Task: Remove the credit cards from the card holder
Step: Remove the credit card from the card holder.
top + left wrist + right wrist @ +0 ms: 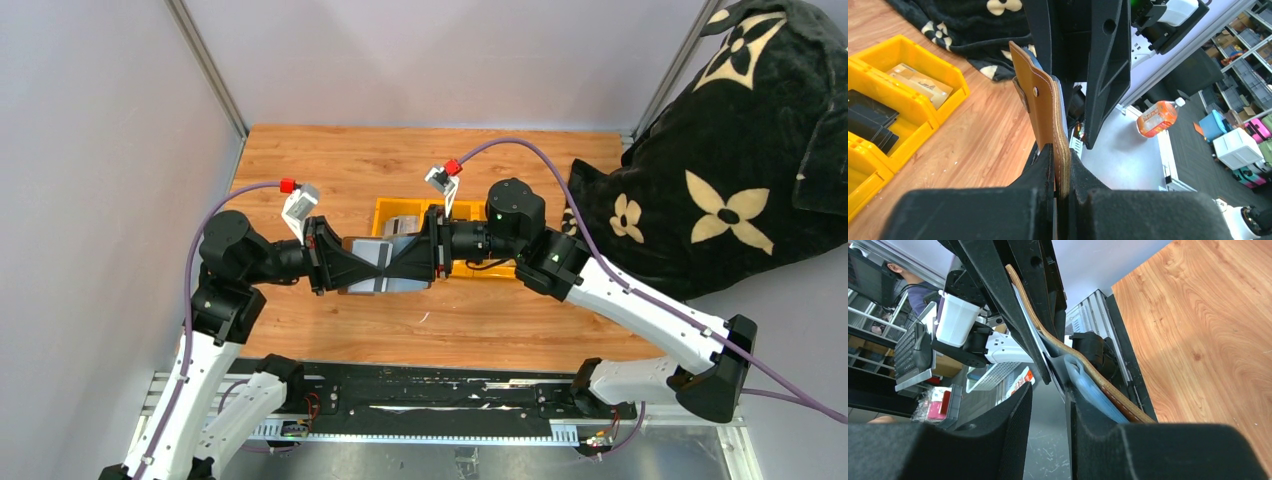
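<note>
The card holder (385,265) hangs over the table between both grippers, brown outside, silvery-grey inside. My left gripper (345,265) is shut on its brown edge (1045,100), which sits pinched between the two fingers (1062,165). From the right, my right gripper (425,255) reaches into it. Its jaws (1048,400) stand apart with a plain gap. A thin dark edge, perhaps a card (1067,416), lies along the inner face of one finger. The holder's grey lining and brown skin (1120,404) pass behind that finger. Black cases and a tan packet (918,85) lie in the yellow bin.
The yellow compartment bin (385,208) sits on the wooden table just behind the grippers, its rim (913,50) near the left wrist. A black flowered blanket (740,150) is heaped at the right rear. Grey walls close the back and left.
</note>
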Robot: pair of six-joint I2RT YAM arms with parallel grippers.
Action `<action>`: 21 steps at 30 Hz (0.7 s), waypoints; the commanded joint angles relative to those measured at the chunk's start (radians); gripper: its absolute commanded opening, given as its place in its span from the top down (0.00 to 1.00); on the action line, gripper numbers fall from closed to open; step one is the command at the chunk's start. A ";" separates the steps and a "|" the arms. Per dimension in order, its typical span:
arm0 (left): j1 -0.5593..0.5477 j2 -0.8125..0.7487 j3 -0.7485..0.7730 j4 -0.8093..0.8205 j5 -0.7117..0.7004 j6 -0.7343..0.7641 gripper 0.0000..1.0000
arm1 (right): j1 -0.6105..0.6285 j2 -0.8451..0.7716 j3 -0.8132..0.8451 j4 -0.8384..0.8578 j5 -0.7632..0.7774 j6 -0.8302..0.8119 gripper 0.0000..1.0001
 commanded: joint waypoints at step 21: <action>-0.010 -0.037 -0.013 -0.057 0.222 0.017 0.80 | -0.026 0.015 -0.006 0.169 0.068 0.035 1.00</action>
